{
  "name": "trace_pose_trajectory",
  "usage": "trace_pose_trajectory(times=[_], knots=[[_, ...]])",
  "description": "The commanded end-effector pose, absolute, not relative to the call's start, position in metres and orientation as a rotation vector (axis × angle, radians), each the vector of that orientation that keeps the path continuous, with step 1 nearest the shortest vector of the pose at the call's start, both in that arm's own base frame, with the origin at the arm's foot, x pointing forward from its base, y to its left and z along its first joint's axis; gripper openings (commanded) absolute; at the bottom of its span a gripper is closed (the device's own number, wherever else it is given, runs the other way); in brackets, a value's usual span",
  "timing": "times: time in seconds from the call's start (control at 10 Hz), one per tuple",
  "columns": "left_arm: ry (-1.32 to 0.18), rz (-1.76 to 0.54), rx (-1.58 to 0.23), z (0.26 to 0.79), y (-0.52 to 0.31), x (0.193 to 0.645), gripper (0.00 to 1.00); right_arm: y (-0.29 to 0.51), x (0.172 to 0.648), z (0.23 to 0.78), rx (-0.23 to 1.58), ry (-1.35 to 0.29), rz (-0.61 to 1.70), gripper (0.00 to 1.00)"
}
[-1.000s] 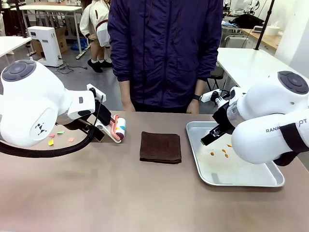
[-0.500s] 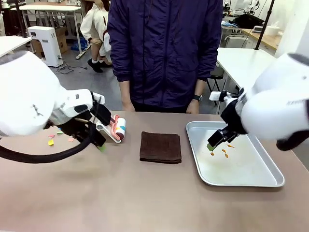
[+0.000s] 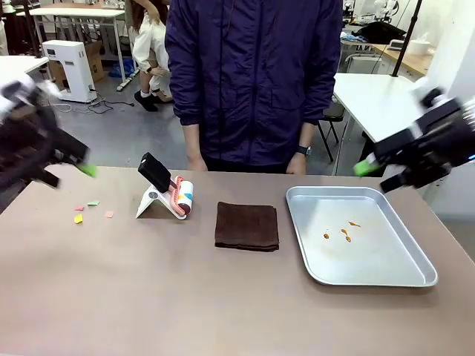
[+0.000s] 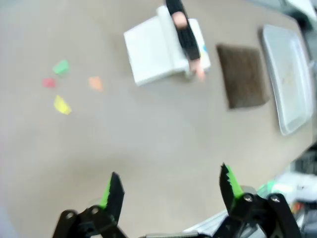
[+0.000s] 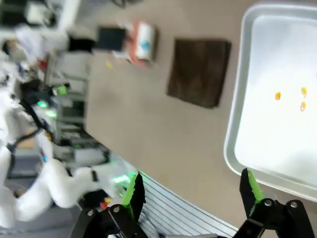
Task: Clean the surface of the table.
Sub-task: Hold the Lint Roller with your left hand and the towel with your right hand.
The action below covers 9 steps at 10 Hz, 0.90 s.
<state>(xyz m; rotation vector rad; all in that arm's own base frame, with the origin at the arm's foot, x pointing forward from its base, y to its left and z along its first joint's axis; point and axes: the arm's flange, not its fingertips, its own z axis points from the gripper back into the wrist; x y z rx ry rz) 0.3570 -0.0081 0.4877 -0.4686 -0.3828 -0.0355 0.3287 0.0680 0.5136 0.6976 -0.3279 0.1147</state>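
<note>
The large, smooth, matte brownish-taupe bench (image 3: 223,304) lies well beyond both pairs of fingers and touches neither. The left arm's fingers (image 4: 113,191), black with green pads, stand wide apart and empty, looking down on bare bench top; small coloured paper scraps (image 4: 62,104) and a white lint-roller stand with a black handle (image 4: 153,54) lie farther off. The right arm's fingers (image 5: 250,187) are likewise spread wide with nothing between them; a silver metal tray (image 5: 267,139) with a few orange crumbs (image 5: 302,105) lies beyond one fingertip. A dark brown folded cloth (image 3: 247,225) rests on the bench between stand and tray. In the front view both arms are blurred, raised off the bench's far corners.
</note>
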Motion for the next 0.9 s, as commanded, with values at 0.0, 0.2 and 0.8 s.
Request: trace_pose_trajectory(times=[0.0, 0.2, 0.8], knots=[[-0.534, 0.105, -0.662, 0.506, 0.047, 0.326, 1.00, 0.021, 0.262, 0.491, 0.818, -0.461, 0.001, 1.00], [-0.610, 0.237, -0.828, 0.498, 0.111, 0.301, 1.00, -0.033, 0.234, 0.491, 0.955, -0.561, -0.157, 1.00], [-0.654, 0.598, -1.111, 0.429, 0.113, 0.264, 1.00, -0.106, 0.213, 0.446, 1.064, -0.634, -0.365, 1.00]])
